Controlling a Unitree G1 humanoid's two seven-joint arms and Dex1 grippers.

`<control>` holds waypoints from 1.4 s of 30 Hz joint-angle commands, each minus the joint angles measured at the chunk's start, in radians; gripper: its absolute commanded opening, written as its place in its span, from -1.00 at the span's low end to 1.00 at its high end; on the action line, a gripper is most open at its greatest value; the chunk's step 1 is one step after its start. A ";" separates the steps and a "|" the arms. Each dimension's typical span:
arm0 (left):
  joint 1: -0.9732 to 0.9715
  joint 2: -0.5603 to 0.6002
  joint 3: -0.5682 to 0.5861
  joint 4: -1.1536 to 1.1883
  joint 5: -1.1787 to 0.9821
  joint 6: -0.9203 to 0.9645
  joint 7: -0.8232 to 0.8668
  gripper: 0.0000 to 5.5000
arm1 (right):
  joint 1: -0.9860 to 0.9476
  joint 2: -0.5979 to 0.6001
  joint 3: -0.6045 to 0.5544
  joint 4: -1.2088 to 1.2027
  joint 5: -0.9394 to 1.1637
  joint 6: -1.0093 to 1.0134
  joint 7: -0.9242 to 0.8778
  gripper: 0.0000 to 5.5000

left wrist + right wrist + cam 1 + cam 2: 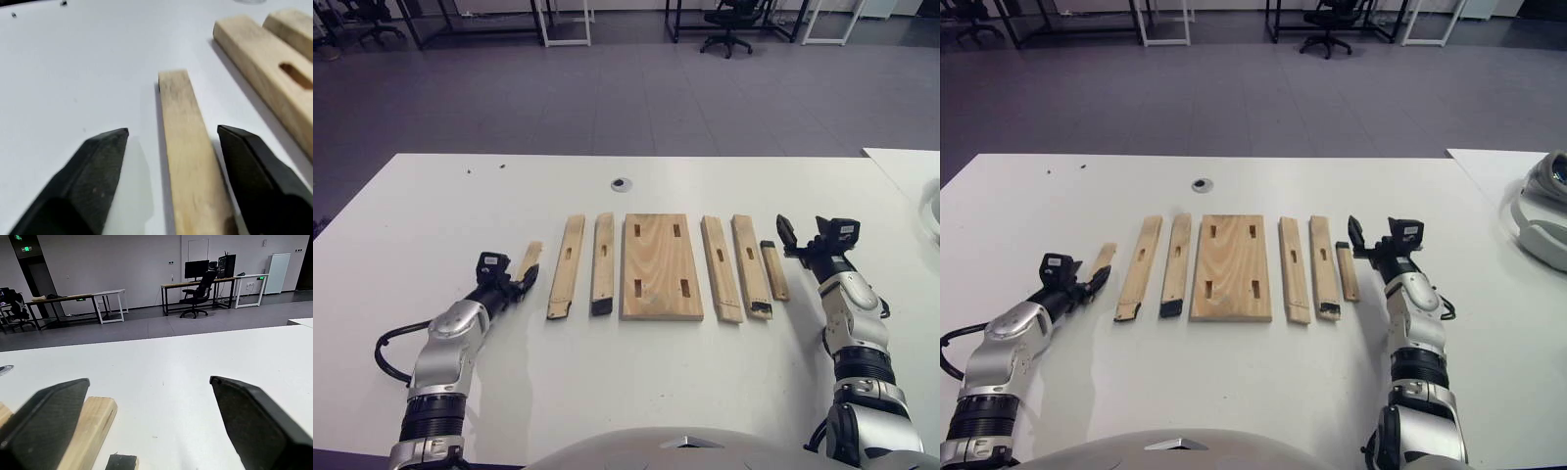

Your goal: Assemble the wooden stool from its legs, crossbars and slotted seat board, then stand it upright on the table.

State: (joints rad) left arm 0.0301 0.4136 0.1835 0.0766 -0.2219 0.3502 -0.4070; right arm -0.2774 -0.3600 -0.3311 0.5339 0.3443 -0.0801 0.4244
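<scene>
Evidently nothing is joined yet; the step in hand looks like the first pick-up of a part. Toward the near left corner of the white table (636, 392), the left end effector (523, 281) sits low with its black fingers (98, 156) apart, straddling the near end of a short, thin pale-wood crossbar (183, 147). As far as the wrist view shows, neither finger touches the wood. Toward the right edge, the right end effector (149, 382) has its fingers spread wide, clamped on nothing. It sits just beside the far end of a second short wooden crossbar with a dark tip (773, 271).

Across the middle of the table the parts lie flat in one row, parallel and apart. From the left crossbar these are a long slotted pale-wood leg (570, 266), a second leg (603, 262), the rectangular four-slot wooden seat board (662, 266), a third leg (721, 268) and a fourth leg (751, 264). Toward the far edge lies a small round grey disc (622, 183).

The next move probably calls for the left fingers to close squarely across the strip's narrow width. They would then lift it without nudging the neighbouring leg and bring its end to that leg's slot. The strip lies thin and flat, so the fingertips must stay low to catch it.
</scene>
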 commanded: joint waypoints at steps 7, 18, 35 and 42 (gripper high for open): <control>0.061 0.042 -0.050 -0.014 0.039 0.036 -0.017 -0.43 | 0.006 -0.008 0.025 -0.019 -0.026 0.030 0.005 0.68; -0.260 -0.098 -0.088 -0.095 -0.035 -0.286 -0.032 -0.53 | -0.158 0.205 0.132 -0.538 0.467 0.619 0.052 0.68; -0.447 -0.171 -0.330 -0.107 0.035 -0.346 -0.189 -0.53 | -0.337 0.364 0.077 -0.520 0.684 0.789 -0.164 -0.26; -0.448 -0.156 -0.335 -0.108 0.051 -0.369 -0.222 -0.53 | -0.286 0.335 0.101 -0.533 0.673 0.860 -0.178 -0.72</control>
State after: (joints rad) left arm -0.4167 0.2494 -0.1485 -0.0141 -0.1822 -0.0071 -0.6214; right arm -0.5868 -0.0185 -0.2362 0.0160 1.0179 0.7536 0.2570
